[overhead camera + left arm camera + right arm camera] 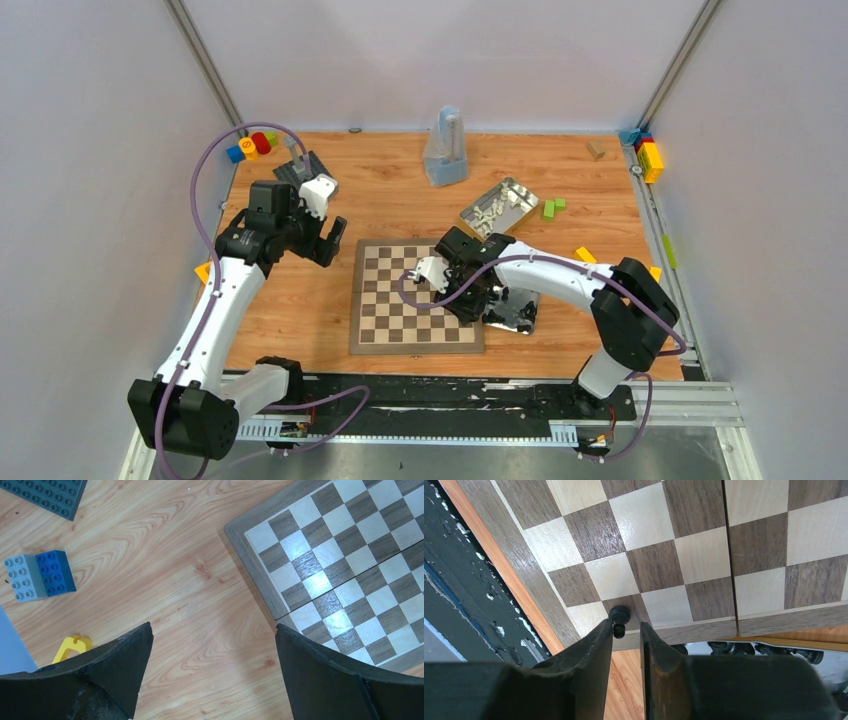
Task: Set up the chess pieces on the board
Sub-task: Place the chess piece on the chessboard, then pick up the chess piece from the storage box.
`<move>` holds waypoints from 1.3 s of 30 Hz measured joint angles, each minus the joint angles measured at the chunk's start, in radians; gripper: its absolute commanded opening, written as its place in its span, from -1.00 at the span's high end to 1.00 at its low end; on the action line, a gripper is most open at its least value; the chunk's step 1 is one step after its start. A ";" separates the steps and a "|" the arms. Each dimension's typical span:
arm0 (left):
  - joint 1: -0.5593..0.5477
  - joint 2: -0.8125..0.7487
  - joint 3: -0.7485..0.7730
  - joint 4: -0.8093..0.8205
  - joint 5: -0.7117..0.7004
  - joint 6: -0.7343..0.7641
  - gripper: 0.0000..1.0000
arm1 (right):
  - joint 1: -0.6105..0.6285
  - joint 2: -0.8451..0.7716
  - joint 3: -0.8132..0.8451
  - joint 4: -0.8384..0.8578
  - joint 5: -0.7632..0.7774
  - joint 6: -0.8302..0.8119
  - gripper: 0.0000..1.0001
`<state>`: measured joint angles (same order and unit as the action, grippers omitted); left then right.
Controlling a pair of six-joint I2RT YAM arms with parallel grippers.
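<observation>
The left arm's fingers are spread wide above the wooden table, beside the brown-and-cream checkered wooden board. The right arm's fingers are held narrowly apart at a small glossy black chess piece on a dark edge-row square; whether it is gripped cannot be told.

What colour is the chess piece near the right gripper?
The chess piece is black; clearest in the right wrist view.
</observation>
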<state>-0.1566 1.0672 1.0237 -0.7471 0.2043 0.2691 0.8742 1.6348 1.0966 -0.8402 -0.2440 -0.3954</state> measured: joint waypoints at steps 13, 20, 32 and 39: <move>0.000 0.000 0.000 0.000 0.003 0.000 -1.00 | -0.044 -0.036 0.000 0.004 0.003 0.001 0.01; 0.000 0.000 0.000 0.000 0.005 0.001 -1.00 | -0.236 -0.146 0.000 0.008 -0.005 0.016 0.18; 0.000 0.000 0.000 0.004 0.015 0.001 -1.00 | -0.420 -0.160 -0.102 0.029 -0.008 0.027 0.23; 0.000 0.000 0.000 0.004 0.023 0.001 -1.00 | -0.428 -0.104 -0.131 0.055 -0.012 0.033 0.24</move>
<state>-0.1566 1.0676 1.0237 -0.7429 0.2272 0.2703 0.4461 1.5307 0.9657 -0.7856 -0.2562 -0.3626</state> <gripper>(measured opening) 0.998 0.385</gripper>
